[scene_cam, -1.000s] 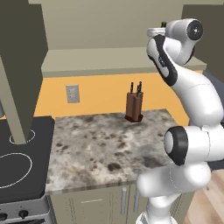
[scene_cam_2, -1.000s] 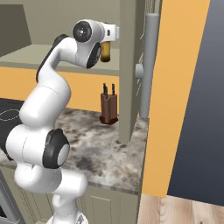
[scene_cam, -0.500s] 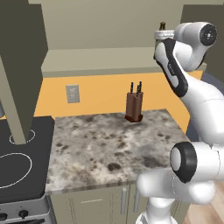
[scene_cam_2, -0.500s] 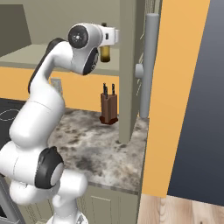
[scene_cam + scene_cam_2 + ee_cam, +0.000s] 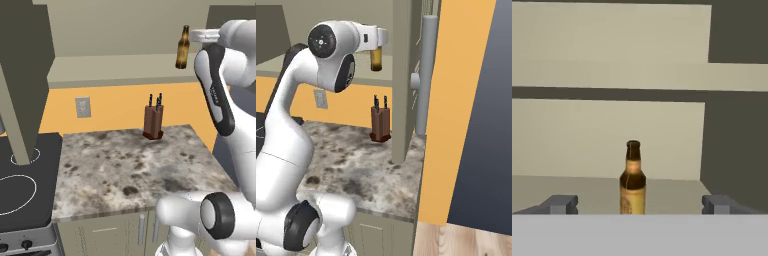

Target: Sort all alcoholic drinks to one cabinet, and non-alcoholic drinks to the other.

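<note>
One beer bottle (image 5: 632,178) stands upright on the lower shelf (image 5: 572,190) of the open cabinet, centred between the two fingertips (image 5: 560,204) of the tool (image 5: 639,205), which is spread wide and apart from the glass. One knife block (image 5: 153,121) sits at the back of the speckled surface (image 5: 115,170). One wall outlet (image 5: 83,107) is left of it. In the right base view the arm covers the bottle's neck.
</note>
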Controlling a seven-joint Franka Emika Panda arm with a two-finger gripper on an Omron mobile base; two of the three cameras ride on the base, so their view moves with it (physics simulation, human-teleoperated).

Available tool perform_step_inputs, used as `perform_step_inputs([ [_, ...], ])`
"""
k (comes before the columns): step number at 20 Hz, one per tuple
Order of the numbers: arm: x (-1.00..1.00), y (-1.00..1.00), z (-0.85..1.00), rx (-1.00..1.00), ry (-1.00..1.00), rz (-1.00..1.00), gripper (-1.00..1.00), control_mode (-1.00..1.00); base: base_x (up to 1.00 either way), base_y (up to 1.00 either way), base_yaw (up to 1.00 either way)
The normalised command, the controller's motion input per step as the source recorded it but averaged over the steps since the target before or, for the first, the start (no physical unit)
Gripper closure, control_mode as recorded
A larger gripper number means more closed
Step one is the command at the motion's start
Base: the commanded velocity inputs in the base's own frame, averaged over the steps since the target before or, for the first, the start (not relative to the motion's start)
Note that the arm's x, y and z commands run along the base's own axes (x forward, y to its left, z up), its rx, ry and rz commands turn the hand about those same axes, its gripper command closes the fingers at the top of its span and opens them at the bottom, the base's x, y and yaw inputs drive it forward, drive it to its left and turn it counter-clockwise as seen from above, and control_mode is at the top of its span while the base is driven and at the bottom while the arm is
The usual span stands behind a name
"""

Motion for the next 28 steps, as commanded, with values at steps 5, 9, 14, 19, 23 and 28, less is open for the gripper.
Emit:
perform_step_inputs([
  [5,-1.00,0.22,0.08,0.00,0.10,0.00,-1.00,-1.00,0.00,0.00,0.00],
  [9,-1.00,0.37,0.00,0.00,0.15,0.00,-1.00,-1.00,0.00,0.00,0.00],
  [14,-1.00,0.49,-0.16,0.02,0.24,0.00,-1.00,-1.00,0.00,0.00,0.00],
  [19,-1.00,0.40,-0.38,0.08,0.32,0.00,-1.00,-1.00,0.00,0.00,0.00],
  [23,-0.83,0.18,-0.61,0.13,0.35,0.00,-1.00,-1.00,0.00,0.00,0.00],
  [28,-0.42,0.11,-0.64,0.11,0.37,0.00,-1.00,-1.00,0.00,0.00,0.00],
])
